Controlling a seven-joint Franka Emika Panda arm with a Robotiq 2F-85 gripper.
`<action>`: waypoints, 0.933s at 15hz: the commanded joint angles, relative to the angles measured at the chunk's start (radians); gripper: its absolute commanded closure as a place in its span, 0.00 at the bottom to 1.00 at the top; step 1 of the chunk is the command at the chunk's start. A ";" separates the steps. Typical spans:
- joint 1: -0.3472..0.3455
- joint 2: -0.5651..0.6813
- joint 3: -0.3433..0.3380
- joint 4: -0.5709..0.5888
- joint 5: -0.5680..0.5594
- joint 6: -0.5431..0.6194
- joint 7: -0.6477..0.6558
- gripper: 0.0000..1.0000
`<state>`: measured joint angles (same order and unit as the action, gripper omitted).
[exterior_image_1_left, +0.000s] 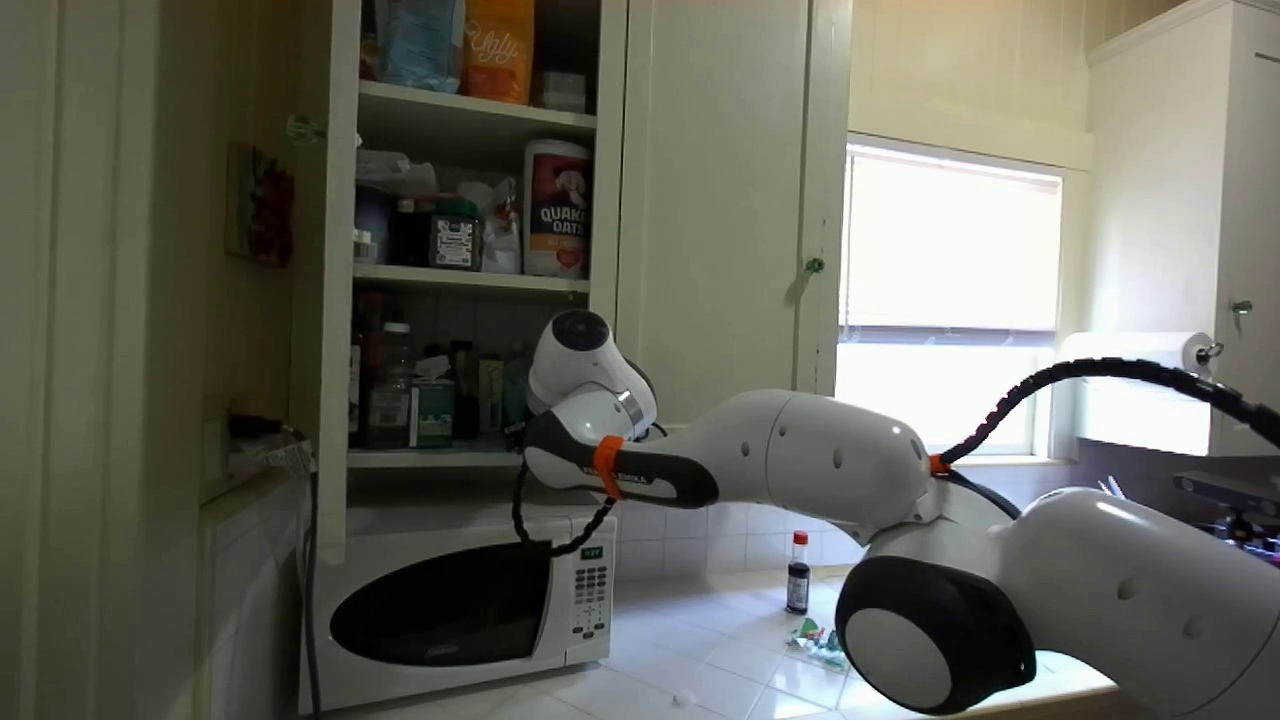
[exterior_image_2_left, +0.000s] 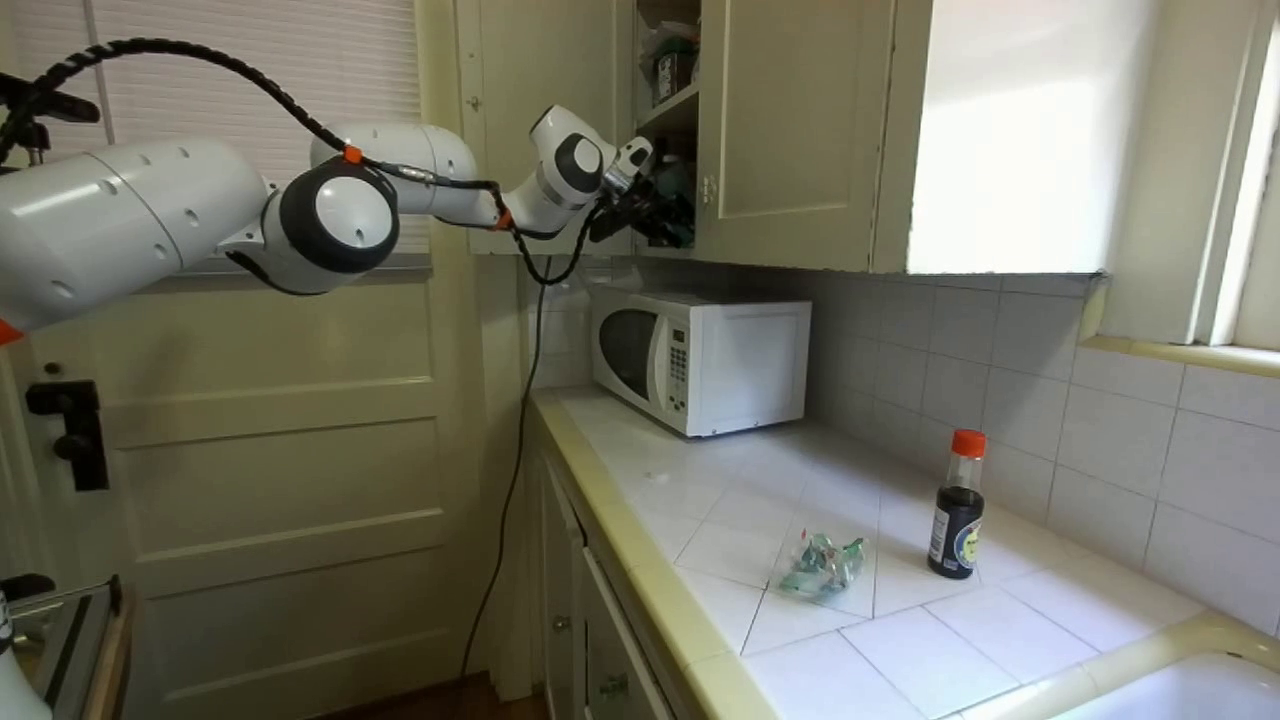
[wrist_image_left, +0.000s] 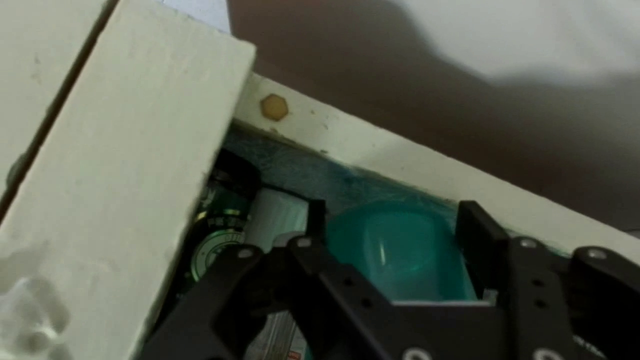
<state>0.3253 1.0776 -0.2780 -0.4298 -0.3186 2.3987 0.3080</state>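
One teal container (wrist_image_left: 395, 250) between the jaws, partly hidden; clamped or loose, unclear.

Same microwave (exterior_image_2_left: 705, 365) in both exterior views

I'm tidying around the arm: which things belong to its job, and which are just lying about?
Likely job: gripper; teal container between its fingers, grip unclear.
Lying about: red-capped bottle, crumpled plastic and microwave on the counter; Quaker Oats canister.

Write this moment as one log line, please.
Jaws: open; between them: teal container, contact unclear; place: lowest cupboard shelf; below: microwave; counter: upright bottle
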 joint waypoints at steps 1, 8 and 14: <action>-0.024 -0.007 0.044 0.000 0.032 -0.017 -0.027 0.58; -0.051 -0.007 0.095 0.000 0.074 -0.029 -0.036 0.03; -0.038 -0.009 0.091 0.000 0.063 -0.038 -0.041 0.00</action>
<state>0.2892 1.0757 -0.1872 -0.4300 -0.2629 2.3907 0.2870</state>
